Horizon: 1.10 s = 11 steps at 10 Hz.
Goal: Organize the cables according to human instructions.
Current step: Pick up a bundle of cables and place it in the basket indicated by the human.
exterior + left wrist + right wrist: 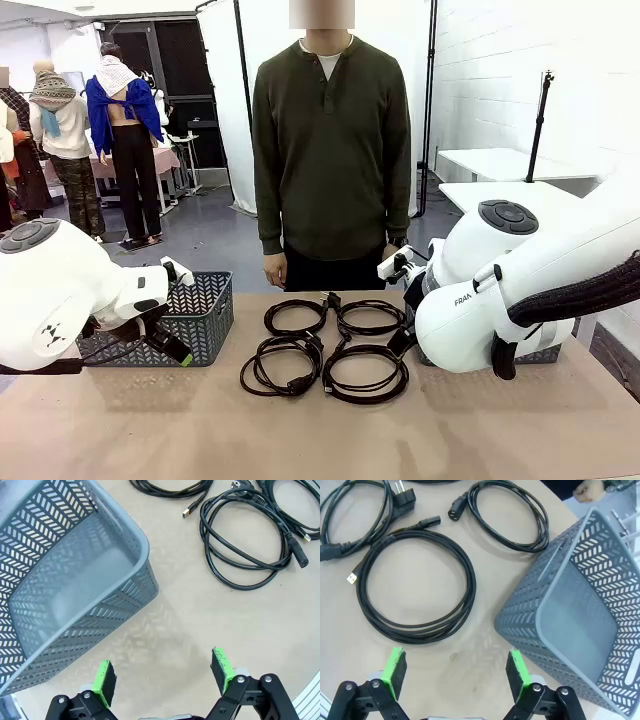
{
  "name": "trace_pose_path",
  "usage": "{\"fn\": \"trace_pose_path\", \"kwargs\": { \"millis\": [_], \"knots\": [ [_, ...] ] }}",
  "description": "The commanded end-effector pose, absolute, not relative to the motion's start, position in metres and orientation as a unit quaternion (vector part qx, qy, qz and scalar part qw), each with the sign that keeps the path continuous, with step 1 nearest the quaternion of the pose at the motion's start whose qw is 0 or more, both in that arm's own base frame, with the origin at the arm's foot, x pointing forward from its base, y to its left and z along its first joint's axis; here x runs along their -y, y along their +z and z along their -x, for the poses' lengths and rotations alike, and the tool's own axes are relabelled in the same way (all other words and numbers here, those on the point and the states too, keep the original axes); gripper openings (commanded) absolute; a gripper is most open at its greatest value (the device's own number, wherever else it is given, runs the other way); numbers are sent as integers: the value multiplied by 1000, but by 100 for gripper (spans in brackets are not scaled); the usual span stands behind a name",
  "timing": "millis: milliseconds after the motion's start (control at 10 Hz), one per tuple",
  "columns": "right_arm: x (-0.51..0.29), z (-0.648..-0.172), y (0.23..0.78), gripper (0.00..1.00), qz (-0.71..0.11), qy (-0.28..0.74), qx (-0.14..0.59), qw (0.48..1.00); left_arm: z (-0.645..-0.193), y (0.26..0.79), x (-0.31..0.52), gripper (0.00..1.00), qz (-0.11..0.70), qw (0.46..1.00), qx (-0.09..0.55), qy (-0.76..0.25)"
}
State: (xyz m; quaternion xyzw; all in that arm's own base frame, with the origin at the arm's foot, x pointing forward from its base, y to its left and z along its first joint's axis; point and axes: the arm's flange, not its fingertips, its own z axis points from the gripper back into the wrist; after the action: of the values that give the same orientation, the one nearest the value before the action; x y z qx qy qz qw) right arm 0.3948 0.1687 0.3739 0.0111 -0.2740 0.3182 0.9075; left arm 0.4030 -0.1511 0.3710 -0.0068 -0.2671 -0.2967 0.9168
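Four black coiled cables lie in a two-by-two block at the table's middle: far left [295, 333], far right [370, 333], near left [290, 385], near right [365, 398]. My left gripper [162, 672] hovers open and holds nothing, over bare tabletop between the left grey basket [145, 545] and one coil [205, 530]. Open and likewise holding nothing, my right gripper [456, 670] hangs above the table just short of a large coil [468, 587], with the right grey basket [545, 595] beside it. A smaller coil [542, 522] lies farther off.
A person stands at the far side of the table, arms hanging down, one hand [590, 489] close to the table edge. The left basket [190, 315] holds nothing. My right arm's bulk [500, 300] hides most of the right basket. Bare tabletop stretches along the near edge.
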Motion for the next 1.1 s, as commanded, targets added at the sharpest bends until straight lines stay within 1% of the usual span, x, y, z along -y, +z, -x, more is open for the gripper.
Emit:
{"fn": "trace_pose_path", "kwargs": {
  "millis": [0, 1000],
  "knots": [
    [-169, -395, 374, 100, -11, 318, 274, 907, -403, 371, 151, 100, 7, 917, 267, -297],
    [-169, -395, 374, 100, -11, 318, 274, 907, -403, 371, 151, 100, 7, 917, 267, -297]
  ]
}}
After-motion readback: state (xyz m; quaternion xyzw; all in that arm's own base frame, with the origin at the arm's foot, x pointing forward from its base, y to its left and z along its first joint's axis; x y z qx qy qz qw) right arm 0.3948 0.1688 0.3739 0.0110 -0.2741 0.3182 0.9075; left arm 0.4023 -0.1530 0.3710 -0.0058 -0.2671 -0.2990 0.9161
